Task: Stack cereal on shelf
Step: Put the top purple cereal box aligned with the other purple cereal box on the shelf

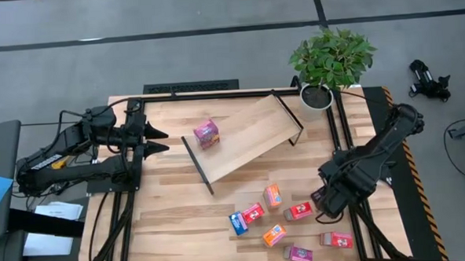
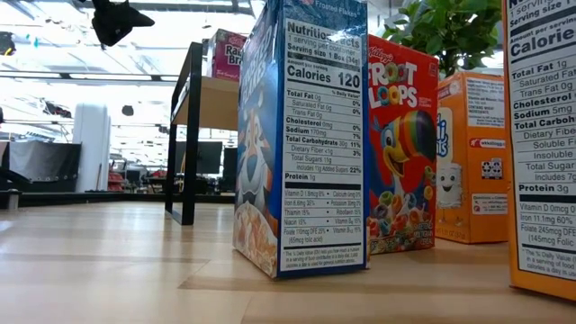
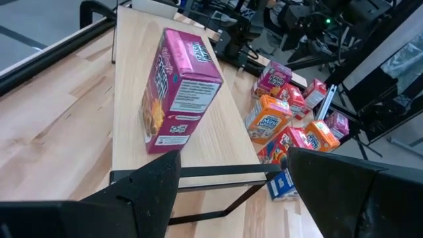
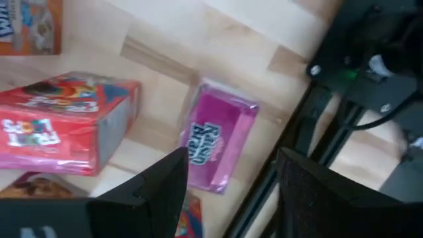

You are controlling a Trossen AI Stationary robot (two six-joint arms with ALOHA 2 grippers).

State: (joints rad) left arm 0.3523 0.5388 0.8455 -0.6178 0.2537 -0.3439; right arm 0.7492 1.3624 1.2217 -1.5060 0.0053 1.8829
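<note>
The shelf [image 1: 245, 138] is a tilted light-wood board on black brackets, mid-table. One magenta cereal box [image 1: 206, 133] stands upright on its left part, also seen in the left wrist view [image 3: 178, 89]. My left gripper [image 1: 159, 141] hovers open just left of the shelf, pointing at that box. Several boxes sit on the near-right table: orange [image 1: 272, 195], red [image 1: 253, 214], blue [image 1: 237, 223], red [image 1: 299, 211], magenta [image 1: 336, 239]. My right gripper [image 1: 324, 203] is open above the last one; its wrist view shows the top of the upright magenta box [image 4: 218, 142].
A potted plant [image 1: 330, 63] stands at the far right corner. Black frame rails [image 1: 351, 141] run along the table's edges. More boxes, orange [image 1: 274, 236] and magenta [image 1: 298, 254], lie near the near edge. Bare wood lies left of the boxes [image 1: 173, 220].
</note>
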